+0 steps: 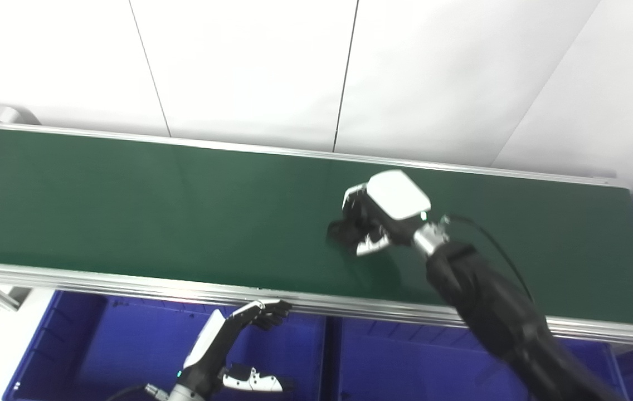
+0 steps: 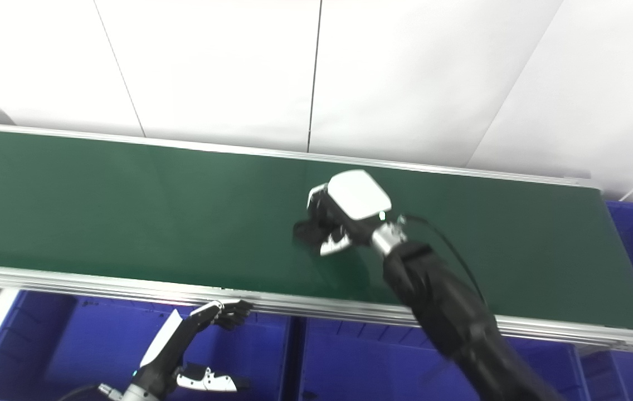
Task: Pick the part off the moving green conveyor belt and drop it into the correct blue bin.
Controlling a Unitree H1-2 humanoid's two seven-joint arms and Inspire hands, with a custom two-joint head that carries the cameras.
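Item: my right hand curls down on the green belt over a dark part; firm hold undeterminable. Left hand idle, fingers apart, empty, over a blue bin. Outstanding, I judge: lift, drop.

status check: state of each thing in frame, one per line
right hand: down on the belt, fingers curled around a dark part
dark part: on the belt, under the right hand's fingers
left hand: open, holding nothing, over a bin
green conveyor belt: otherwise bare
blue bins: contents not visible
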